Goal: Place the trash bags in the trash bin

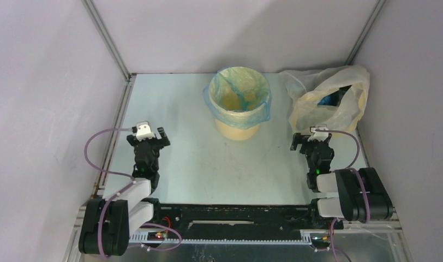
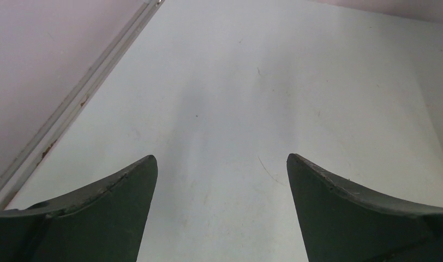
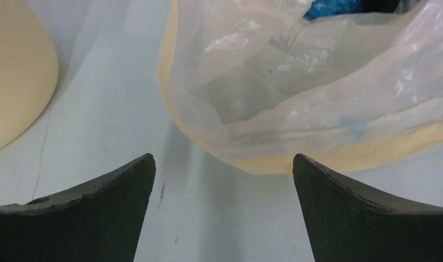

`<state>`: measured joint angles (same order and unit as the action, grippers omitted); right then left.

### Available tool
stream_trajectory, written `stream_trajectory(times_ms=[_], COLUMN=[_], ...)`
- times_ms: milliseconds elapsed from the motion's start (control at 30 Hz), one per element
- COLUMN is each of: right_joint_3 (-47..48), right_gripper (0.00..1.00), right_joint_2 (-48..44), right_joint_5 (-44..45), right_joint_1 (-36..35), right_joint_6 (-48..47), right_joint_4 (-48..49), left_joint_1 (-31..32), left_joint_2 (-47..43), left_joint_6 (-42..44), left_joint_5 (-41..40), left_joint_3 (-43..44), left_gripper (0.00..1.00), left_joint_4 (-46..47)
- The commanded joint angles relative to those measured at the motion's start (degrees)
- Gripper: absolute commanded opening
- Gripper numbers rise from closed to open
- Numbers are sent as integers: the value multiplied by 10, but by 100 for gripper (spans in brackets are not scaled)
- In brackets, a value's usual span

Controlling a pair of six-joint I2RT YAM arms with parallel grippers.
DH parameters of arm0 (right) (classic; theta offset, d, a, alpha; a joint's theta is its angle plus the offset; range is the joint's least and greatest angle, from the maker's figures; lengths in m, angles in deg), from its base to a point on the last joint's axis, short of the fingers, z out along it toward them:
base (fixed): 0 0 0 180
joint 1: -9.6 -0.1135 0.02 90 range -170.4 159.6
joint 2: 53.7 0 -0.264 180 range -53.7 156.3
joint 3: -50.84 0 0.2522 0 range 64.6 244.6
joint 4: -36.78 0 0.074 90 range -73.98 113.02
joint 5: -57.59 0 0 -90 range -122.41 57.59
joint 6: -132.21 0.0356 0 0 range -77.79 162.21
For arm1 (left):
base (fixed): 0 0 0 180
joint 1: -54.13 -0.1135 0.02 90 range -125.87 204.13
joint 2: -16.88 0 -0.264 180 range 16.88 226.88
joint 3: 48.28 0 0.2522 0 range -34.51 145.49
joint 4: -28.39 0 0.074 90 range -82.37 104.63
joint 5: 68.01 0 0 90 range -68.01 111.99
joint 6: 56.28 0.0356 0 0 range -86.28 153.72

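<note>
One blue bag point(image 1: 261, 112) lines the bucket point(image 1: 238, 131), its mouth folded out over the rim, mid-table at the back. Pale bag point(image 1: 317, 90) well right of it, something blue inside. My right claw point(image 1: 312, 140) spread wide, empty, just short of that bag. My left claw point(image 1: 148, 135) likewise spread, empty, over the table point(image 1: 203, 164) near its left edge

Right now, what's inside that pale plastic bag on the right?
A crumpled blue wad shows through the pale bag's opening; its cloudy folds hide whatever else lies inside.
</note>
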<state>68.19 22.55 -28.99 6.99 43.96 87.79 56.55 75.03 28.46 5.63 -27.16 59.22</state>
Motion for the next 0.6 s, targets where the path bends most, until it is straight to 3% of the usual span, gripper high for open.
stream_trajectory(times_ms=[0, 67, 133, 233, 333, 567], right_joint_3=[76, 104, 107, 108, 108, 108], right_gripper=[100, 100, 100, 100, 100, 100], right_joint_2=[-3, 18, 11, 14, 16, 15], right_joint_5=[40, 10, -27, -18, -18, -18], right_joint_1=[-1, 17, 49, 41, 41, 42], right_joint_6=[-3, 8, 22, 17, 16, 16], right_joint_4=[-37, -76, -96, -92, -89, -90], left_joint_1=[-4, -4, -6, -8, -9, -9], left_joint_2=[33, 50, 95, 142, 143, 143], left_joint_6=[50, 81, 93, 87, 56, 55], left_joint_5=[14, 37, 52, 31, -50, -60], left_joint_3=[43, 49, 9, 0, 22, 28], left_gripper=[96, 94, 99, 100, 100, 100], left_joint_4=[46, 42, 167, 240, 196, 183])
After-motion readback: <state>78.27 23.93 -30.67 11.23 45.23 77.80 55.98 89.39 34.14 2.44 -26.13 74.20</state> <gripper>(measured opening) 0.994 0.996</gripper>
